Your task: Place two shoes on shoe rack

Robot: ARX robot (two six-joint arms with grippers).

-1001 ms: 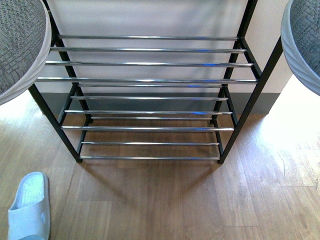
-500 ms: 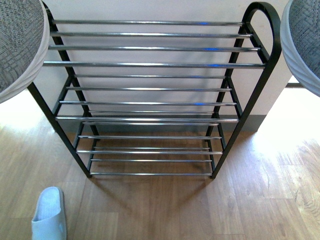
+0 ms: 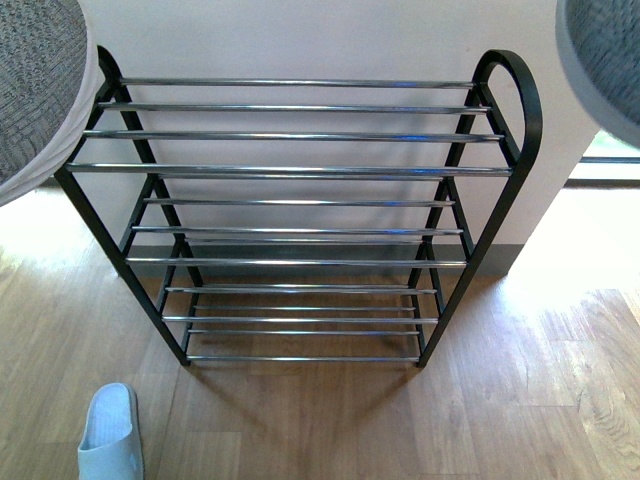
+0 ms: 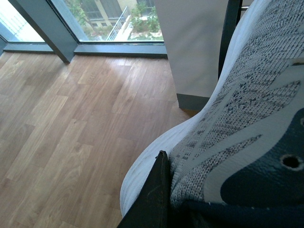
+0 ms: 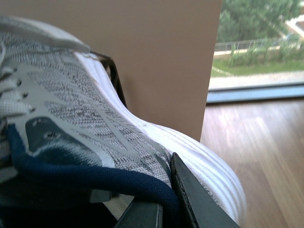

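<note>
The shoe rack (image 3: 300, 170) stands against the wall in the front view, black frame with chrome rod tiers, all bare. One grey knit sneaker (image 3: 35, 90) hangs at the top left corner, beside the rack's left post. The other grey knit sneaker (image 3: 605, 55) hangs at the top right, beside the rack's rounded right corner. My left gripper (image 4: 164, 209) is shut on the left sneaker (image 4: 247, 118) at its navy collar. My right gripper (image 5: 164, 199) is shut on the right sneaker (image 5: 71, 109) at its navy collar. The grippers do not show in the front view.
One pale blue-white slide (image 3: 110, 432) lies on the wood floor, front left of the rack. A wall with a grey skirting (image 3: 510, 255) runs behind the rack. Floor-length windows (image 4: 109, 19) show in both wrist views.
The front view has pulled back or tilted: the rack now shows lower and smaller, with both rounded top corners. The slide sits further right. Both sneakers stay held at the top corners.
</note>
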